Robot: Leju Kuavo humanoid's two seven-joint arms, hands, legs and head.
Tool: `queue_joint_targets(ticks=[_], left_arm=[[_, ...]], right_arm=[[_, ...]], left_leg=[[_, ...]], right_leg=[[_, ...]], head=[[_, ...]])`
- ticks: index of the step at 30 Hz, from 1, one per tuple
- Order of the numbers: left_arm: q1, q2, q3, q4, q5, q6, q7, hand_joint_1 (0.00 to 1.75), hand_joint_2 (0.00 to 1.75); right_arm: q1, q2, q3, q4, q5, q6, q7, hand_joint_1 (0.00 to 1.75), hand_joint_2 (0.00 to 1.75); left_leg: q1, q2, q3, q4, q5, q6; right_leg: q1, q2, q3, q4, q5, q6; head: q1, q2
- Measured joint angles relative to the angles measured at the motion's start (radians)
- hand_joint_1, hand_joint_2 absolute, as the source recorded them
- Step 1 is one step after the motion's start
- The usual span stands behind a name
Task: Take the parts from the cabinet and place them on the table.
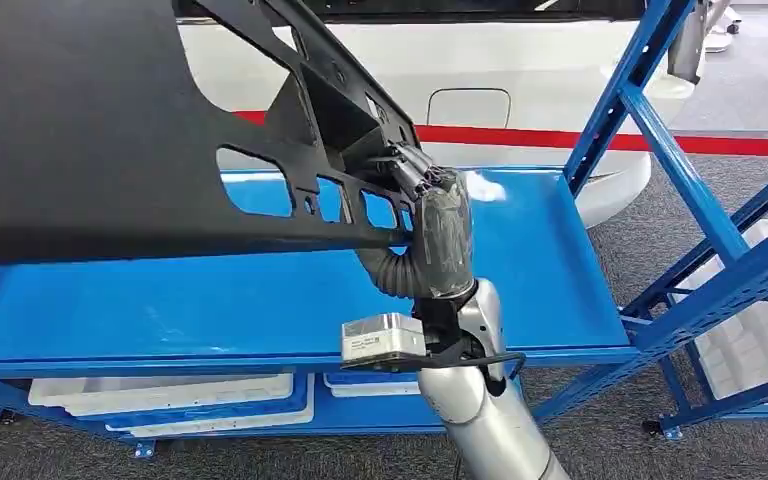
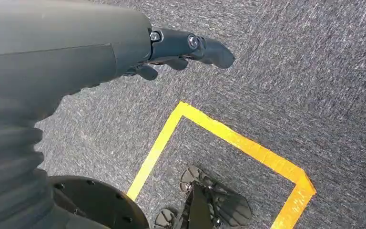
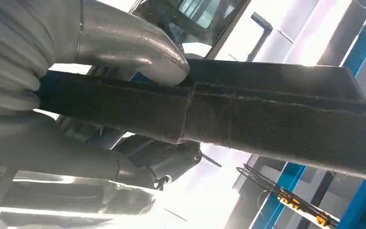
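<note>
A large black plastic panel (image 1: 110, 130) with several cut-out openings hangs in the air above the blue shelf (image 1: 260, 300), taking up the upper left of the head view. My right hand (image 1: 438, 225) grips its lower right edge from below, fingers hooked over the rim. In the right wrist view the thick grey thumb (image 3: 124, 45) presses on the panel's dark edge (image 3: 248, 119), with darker fingers under it. My left hand (image 2: 181, 47) hangs beside my body above the grey carpet, fingers apart and holding nothing.
The blue shelf's surface is bare under the panel. White trays (image 1: 160, 395) sit on the lower level. Blue rack posts (image 1: 680, 190) rise at the right, with a white tray (image 1: 760, 330) behind them. A white car body (image 1: 520, 90) stands beyond. Yellow floor tape (image 2: 228, 138) marks the carpet.
</note>
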Motion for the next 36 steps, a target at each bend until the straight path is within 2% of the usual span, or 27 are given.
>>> queue_joint_targets(ticks=[1, 3, 5, 6, 7, 8, 10, 11, 12, 14, 15, 16, 17, 19, 20, 21, 23, 25, 26, 27, 28, 30, 31, 32, 34, 35, 36], left_arm=[[0.0, 0.0, 0.0, 0.0, -0.004, 0.003, 0.0, 0.0, 1.75], [0.0, 0.0, 0.0, 0.0, -0.002, -0.001, -0.006, 0.0, 1.75], [0.0, 0.0, 0.001, 0.0, 0.015, -0.014, -0.023, 0.0, 1.75], [-0.001, -0.001, 0.001, 0.001, 0.021, -0.023, -0.032, 0.0, 1.75], [-0.001, -0.001, 0.0, 0.002, 0.026, -0.032, -0.043, 0.0, 1.75], [-0.001, -0.001, 0.001, 0.002, 0.031, -0.042, -0.052, 0.0, 1.75], [-0.001, -0.001, 0.001, 0.002, 0.032, -0.052, -0.067, 0.0, 1.75], [0.0, 0.0, 0.001, 0.002, 0.034, -0.062, -0.076, 0.0, 1.75], [0.002, 0.0, 0.001, 0.002, 0.037, -0.077, -0.088, 0.0, 1.75], [0.002, 0.0, 0.001, 0.002, 0.038, -0.083, -0.093, 0.0, 1.75], [0.002, 0.0, 0.001, 0.002, 0.038, -0.084, -0.095, 0.0, 1.75], [0.002, 0.002, 0.001, 0.002, 0.044, -0.087, -0.094, 0.0, 1.75], [0.002, 0.002, 0.004, 0.002, 0.051, -0.089, -0.093, 0.0, 1.75], [0.001, 0.002, 0.014, 0.002, 0.067, -0.097, -0.095, 0.0, 1.75], [0.001, 0.002, 0.019, 0.002, 0.073, -0.099, -0.096, 0.0, 1.75], [0.002, 0.002, 0.02, 0.002, 0.078, -0.101, -0.098, 0.0, 1.75], [0.003, 0.002, 0.021, 0.002, 0.079, -0.106, -0.101, 0.0, 1.75], [0.003, 0.002, 0.021, 0.002, 0.08, -0.106, -0.107, 0.0, 1.75], [0.003, 0.002, 0.021, 0.002, 0.082, -0.106, -0.128, 0.0, 1.75], [0.003, 0.002, 0.021, 0.002, 0.087, -0.106, -0.146, 0.0, 1.75], [0.003, 0.002, 0.021, 0.002, 0.09, -0.109, -0.158, 0.0, 1.75], [0.003, 0.003, 0.021, 0.002, 0.101, -0.139, -0.18, 0.0, 1.75], [0.002, 0.016, 0.022, 0.001, 0.109, -0.165, -0.187, 0.0, 1.75], [0.003, 0.03, 0.023, 0.001, 0.115, -0.209, -0.187, 0.0, 1.75], [0.004, 0.045, 0.024, 0.0, 0.125, -0.248, -0.182, 0.0, 1.75], [0.004, 0.056, 0.024, 0.0, 0.13, -0.252, -0.18, 0.0, 1.75], [0.004, 0.06, 0.024, 0.0, 0.13, -0.252, -0.179, 0.0, 1.75]], right_arm=[[-0.001, 0.001, -0.002, 0.003, 0.0, 0.0, -0.001, 1.75, 1.75], [0.0, 0.007, -0.009, 0.011, -0.002, -0.002, -0.005, 1.75, 1.75], [0.003, 0.011, -0.019, 0.014, -0.016, -0.01, -0.016, 1.75, 1.75], [0.01, 0.009, -0.028, 0.015, -0.033, -0.015, -0.026, 1.75, 1.75], [0.015, 0.008, -0.037, 0.015, -0.051, -0.021, -0.039, 1.75, 1.75], [0.023, 0.001, -0.047, 0.015, -0.076, -0.021, -0.053, 1.75, 1.75], [0.045, -0.011, -0.062, 0.015, -0.112, -0.021, -0.073, 1.75, 1.75], [0.062, -0.018, -0.068, 0.015, -0.122, -0.021, -0.081, 1.75, 1.75], [0.082, -0.026, -0.079, 0.015, -0.131, -0.024, -0.09, 1.75, 1.75], [0.096, -0.033, -0.087, 0.015, -0.132, -0.025, -0.095, 1.75, 1.75], [0.097, -0.034, -0.088, 0.015, -0.132, -0.026, -0.097, 1.75, 1.75], [0.097, -0.037, -0.089, 0.013, -0.135, -0.026, -0.099, 1.75, 1.75], [0.105, -0.039, -0.09, 0.012, -0.143, -0.026, -0.102, 1.75, 1.75], [0.118, -0.046, -0.098, 0.011, -0.161, -0.028, -0.109, 1.75, 1.75], [0.125, -0.05, -0.102, 0.011, -0.166, -0.028, -0.111, 1.75, 1.75], [0.128, -0.053, -0.106, 0.01, -0.171, -0.03, -0.115, 1.75, 1.75], [0.131, -0.058, -0.109, 0.01, -0.174, -0.032, -0.121, 1.75, 1.75], [0.137, -0.063, -0.112, 0.011, -0.176, -0.032, -0.122, 1.75, 1.75], [0.143, -0.066, -0.114, 0.011, -0.176, -0.033, -0.122, 1.75, 1.75], [0.149, -0.069, -0.116, 0.011, -0.176, -0.034, -0.122, 1.75, 1.75], [0.153, -0.072, -0.117, 0.011, -0.176, -0.035, -0.122, 1.75, 1.75], [0.157, -0.077, -0.122, 0.011, -0.172, -0.041, -0.125, 1.75, 1.75], [0.161, -0.079, -0.125, 0.01, -0.171, -0.047, -0.128, 1.75, 1.75], [0.168, -0.083, -0.131, 0.009, -0.169, -0.055, -0.132, 1.75, 1.75], [0.182, -0.089, -0.135, 0.008, -0.168, -0.058, -0.138, 1.75, 1.75], [0.185, -0.091, -0.137, 0.008, -0.169, -0.058, -0.139, 1.75, 1.75], [0.188, -0.094, -0.14, 0.009, -0.171, -0.058, -0.14, 1.75, 1.75]], left_leg=[[0.0, 0.0, 0.0, 0.0, 0.0, 0.0], [-0.002, 0.0, -0.004, 0.009, -0.003, 0.017], [0.002, 0.002, 0.002, -0.008, 0.01, 0.026], [0.01, 0.005, 0.008, -0.019, 0.02, 0.029], [0.011, 0.006, 0.005, -0.022, 0.025, 0.037], [0.01, 0.006, 0.002, -0.022, 0.026, 0.039], [0.01, 0.006, -0.006, -0.022, 0.03, 0.04], [0.01, 0.006, -0.011, -0.022, 0.034, 0.037], [0.01, 0.005, -0.017, -0.021, 0.039, 0.033], [0.013, 0.005, -0.027, -0.018, 0.047, 0.021], [0.014, 0.005, -0.032, -0.012, 0.049, 0.017], [0.007, 0.006, -0.045, 0.003, 0.046, 0.009], [0.007, 0.006, -0.047, 0.007, 0.049, 0.002], [0.008, 0.003, -0.059, 0.024, 0.052, -0.003], [0.016, 0.001, -0.065, 0.029, 0.055, -0.008], [0.02, 0.002, -0.071, 0.039, 0.043, -0.012], [0.023, 0.008, -0.106, 0.143, -0.072, -0.023], [0.025, 0.008, -0.15, 0.3, -0.166, -0.029], [0.025, 0.008, -0.154, 0.351, -0.18, -0.028], [0.025, 0.008, -0.135, 0.347, -0.167, -0.024], [0.025, 0.008, -0.098, 0.308, -0.143, -0.018], [0.02, 0.007, 0.027, 0.146, -0.092, 0.001], [0.015, 0.009, 0.08, 0.056, -0.118, 0.016], [0.008, 0.011, 0.097, 0.037, -0.119, 0.014], [-0.003, 0.008, 0.09, 0.035, -0.108, 0.024], [-0.006, 0.009, 0.087, 0.027, -0.096, 0.034], [0.003, 0.011, 0.086, 0.0, -0.07, 0.042]], right_leg=[[0.0, 0.0, 0.0, 0.0, 0.0, 0.0], [-0.02, 0.0, 0.004, -0.005, 0.008, 0.014], [-0.009, 0.001, 0.004, -0.01, 0.011, 0.02], [-0.011, -0.001, -0.01, 0.016, -0.015, 0.012], [-0.008, 0.002, -0.034, 0.073, -0.053, 0.0], [-0.009, 0.002, -0.075, 0.165, -0.1, -0.009], [-0.01, 0.002, -0.141, 0.316, -0.16, -0.013], [-0.01, 0.002, -0.159, 0.364, -0.172, -0.007], [-0.011, 0.002, -0.14, 0.341, -0.158, 0.004], [-0.016, 0.001, -0.033, 0.158, -0.098, 0.023], [-0.022, 0.0, 0.015, 0.078, -0.083, 0.028], [-0.023, -0.002, 0.062, 0.019, -0.066, 0.025], [-0.013, 0.005, 0.041, 0.05, -0.054, 0.016], [-0.019, 0.009, 0.03, 0.047, -0.063, 0.008], [-0.026, 0.008, 0.027, 0.049, -0.057, -0.004], [-0.028, 0.006, 0.019, 0.048, -0.051, -0.013], [-0.021, 0.004, 0.003, 0.048, -0.035, -0.036], [-0.012, 0.003, -0.019, 0.049, -0.018, -0.042], [-0.007, 0.002, -0.032, 0.05, -0.009, -0.043], [-0.003, 0.002, -0.042, 0.05, -0.001, -0.042], [-0.001, 0.002, -0.051, 0.051, 0.006, -0.043], [0.006, 0.004, -0.065, 0.05, 0.02, -0.042], [0.003, 0.003, -0.066, 0.051, 0.027, -0.039], [0.008, 0.001, -0.067, 0.048, 0.034, -0.029], [-0.005, -0.005, -0.066, 0.043, 0.046, -0.013], [-0.002, -0.004, -0.064, 0.035, 0.056, -0.005], [0.008, -0.003, -0.069, 0.034, 0.058, -0.004]], head=[[0.0, 0.0], [-0.002, 0.0], [-0.001, 0.0], [-0.001, 0.0], [0.0, 0.0], [0.006, 0.0], [0.005, 0.0], [0.006, 0.0], [0.006, 0.0], [0.006, 0.0], [0.006, 0.0], [0.011, 0.0], [0.007, 0.0], [0.003, 0.0], [0.002, 0.0], [0.001, 0.0], [0.0, 0.0], [-0.001, 0.0], [-0.001, 0.0], [-0.001, 0.0], [0.0, 0.0], [-0.001, 0.0], [0.0, 0.0], [0.002, 0.0], [-0.003, 0.0], [-0.001, 0.0], [-0.001, 0.0]])
